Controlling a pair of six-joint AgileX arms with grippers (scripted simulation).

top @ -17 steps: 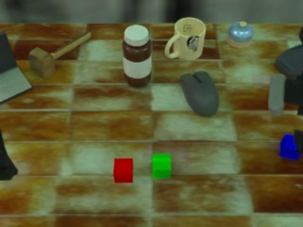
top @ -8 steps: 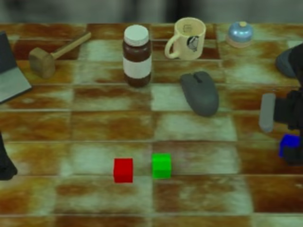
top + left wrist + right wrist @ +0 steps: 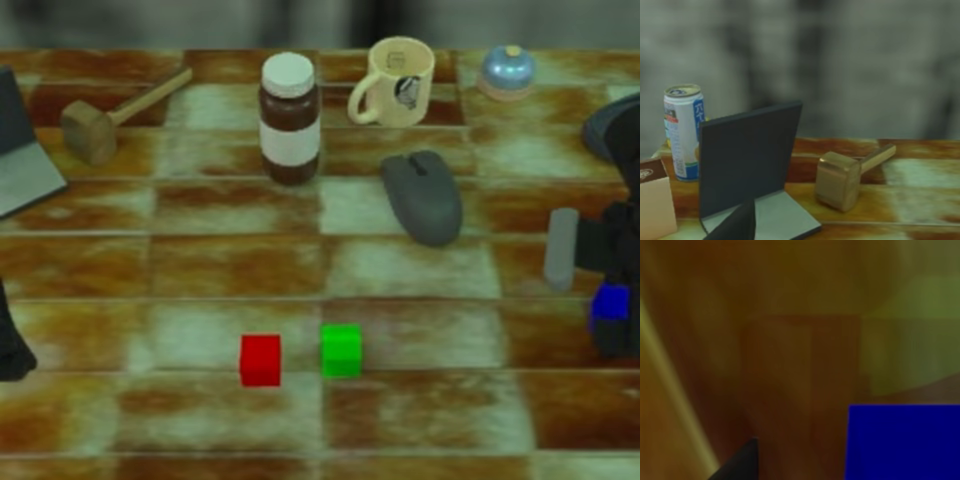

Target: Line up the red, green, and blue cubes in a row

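Note:
The red cube (image 3: 260, 359) and the green cube (image 3: 341, 350) sit side by side near the table's front middle, a small gap between them. The blue cube (image 3: 609, 302) lies at the far right edge, partly covered by my right gripper (image 3: 614, 322), which hangs open right over it. In the right wrist view the blue cube (image 3: 902, 442) fills one corner and one dark fingertip (image 3: 742, 462) stands well apart from it. My left gripper (image 3: 10, 350) is parked open at the left edge, nothing in it.
Along the back stand a wooden mallet (image 3: 100, 115), a brown jar (image 3: 290, 118), a cream mug (image 3: 395, 80) and a service bell (image 3: 507, 70). A grey mouse (image 3: 423, 197) lies right of centre. A dark laptop (image 3: 22, 150) and a can (image 3: 684, 131) are at the left.
My right arm has swung forward and come down over the blue cube, covering more of it. The red and green cubes and the left arm have not moved.

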